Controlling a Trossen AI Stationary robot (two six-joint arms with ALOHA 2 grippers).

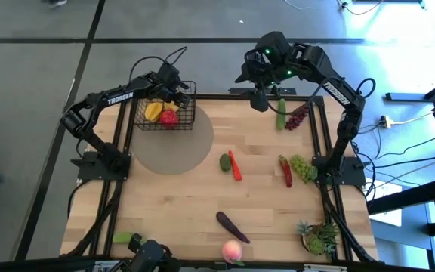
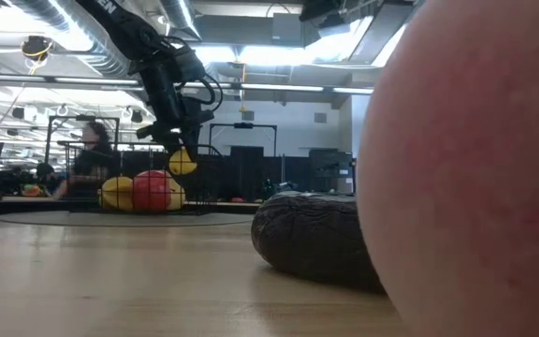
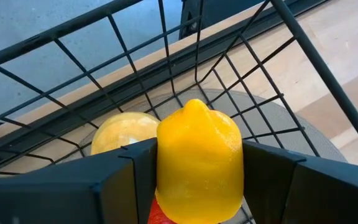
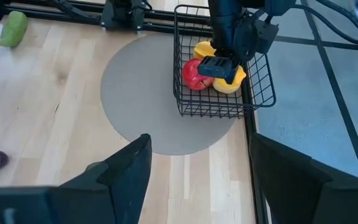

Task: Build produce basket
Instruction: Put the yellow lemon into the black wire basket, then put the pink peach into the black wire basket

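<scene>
My left hand (image 3: 197, 171) grips a yellow lemon (image 3: 199, 160) over the basket (image 1: 189, 113) at the worktop's eleven o'clock, nub up, long axis vertical; my right hand (image 1: 260, 99) hangs open at one o'clock.

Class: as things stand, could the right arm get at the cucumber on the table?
Probably yes: the right gripper hangs open and empty beside the cucumber, with nothing between them; the grapes lie on its far side.

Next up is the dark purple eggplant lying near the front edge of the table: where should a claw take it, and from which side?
Grip the dark purple eggplant across its thin middle, coming straight down from above. It lies flat and slanted on the wooden table, with open space on its back long side and a peach close to the front one, so turn the fingers crosswise to its length.
</scene>
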